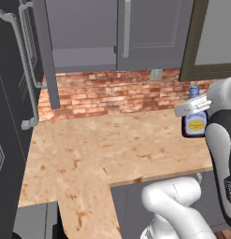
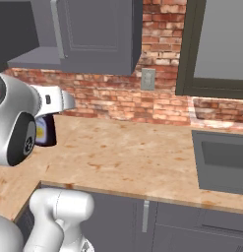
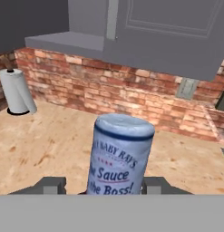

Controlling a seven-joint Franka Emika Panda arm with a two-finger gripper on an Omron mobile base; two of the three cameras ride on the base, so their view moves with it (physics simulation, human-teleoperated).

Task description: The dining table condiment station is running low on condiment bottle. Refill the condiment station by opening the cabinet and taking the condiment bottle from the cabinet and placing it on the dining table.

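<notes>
condiment bottle (image 3: 119,156) in gripper (image 3: 99,185), paper towel roll (image 3: 16,90)

White arm (image 1: 220,140) raised — gripper (image 3: 99,186) fingers clamped either side, holding

A red brick backsplash (image 2: 118,106) runs behind an L-shaped counter (image 1: 107,149) with a tan, brown-mottled top. A grey wall outlet (image 2: 148,78) sits on the brick. Right of the outlet is a dark-framed window; below that, a grey sink (image 2: 224,160) is sunk into the counter. Far left of the outlet, a paper towel roll (image 3: 16,90) stands upright against the brick.
</notes>
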